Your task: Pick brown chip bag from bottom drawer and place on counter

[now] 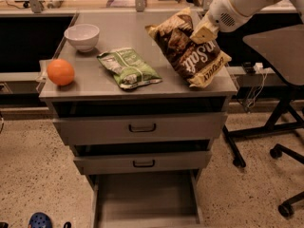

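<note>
Three drawers (142, 127), one brown bag (183, 51) in end effector (204, 32)

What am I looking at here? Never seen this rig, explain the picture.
There is one camera view, looking down at the front of a grey drawer cabinet; where the camera is mounted is not known. The white arm entering at top right belongs to a mobile robot. Its two-finger gripper is opening at the upper part of the brown chip bag. The bag hangs tilted over the right side of the counter, its lower end at or near the surface. Also on the counter are a green chip bag, an orange and a white bowl. The bottom drawer is pulled out.
</note>
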`<state>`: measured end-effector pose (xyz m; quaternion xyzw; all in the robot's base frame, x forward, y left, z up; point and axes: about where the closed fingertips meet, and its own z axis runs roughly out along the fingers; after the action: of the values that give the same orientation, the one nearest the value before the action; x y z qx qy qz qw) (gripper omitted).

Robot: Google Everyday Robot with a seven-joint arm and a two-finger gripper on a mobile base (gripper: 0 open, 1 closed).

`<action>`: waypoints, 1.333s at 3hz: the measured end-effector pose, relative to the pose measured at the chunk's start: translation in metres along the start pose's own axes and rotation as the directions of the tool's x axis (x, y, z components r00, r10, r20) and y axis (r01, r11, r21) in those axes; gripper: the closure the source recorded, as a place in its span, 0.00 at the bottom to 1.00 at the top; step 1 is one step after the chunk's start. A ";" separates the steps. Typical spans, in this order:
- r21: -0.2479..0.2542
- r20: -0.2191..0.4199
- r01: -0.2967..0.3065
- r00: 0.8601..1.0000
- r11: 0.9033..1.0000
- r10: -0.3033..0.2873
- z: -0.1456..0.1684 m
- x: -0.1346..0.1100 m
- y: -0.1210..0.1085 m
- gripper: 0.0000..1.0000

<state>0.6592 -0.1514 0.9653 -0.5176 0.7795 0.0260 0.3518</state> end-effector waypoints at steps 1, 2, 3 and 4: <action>-0.021 -0.035 -0.127 0.991 0.992 0.126 0.010 0.015 0.004 0.63; -0.026 -0.041 -0.160 0.987 0.987 0.158 0.013 0.016 0.005 0.39; -0.026 -0.041 -0.160 0.987 0.987 0.158 0.013 0.016 0.005 0.16; -0.026 -0.041 -0.159 0.987 0.987 0.158 0.013 0.016 0.005 0.00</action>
<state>0.6577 -0.1567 0.9445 -0.4592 0.8245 0.0552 0.3259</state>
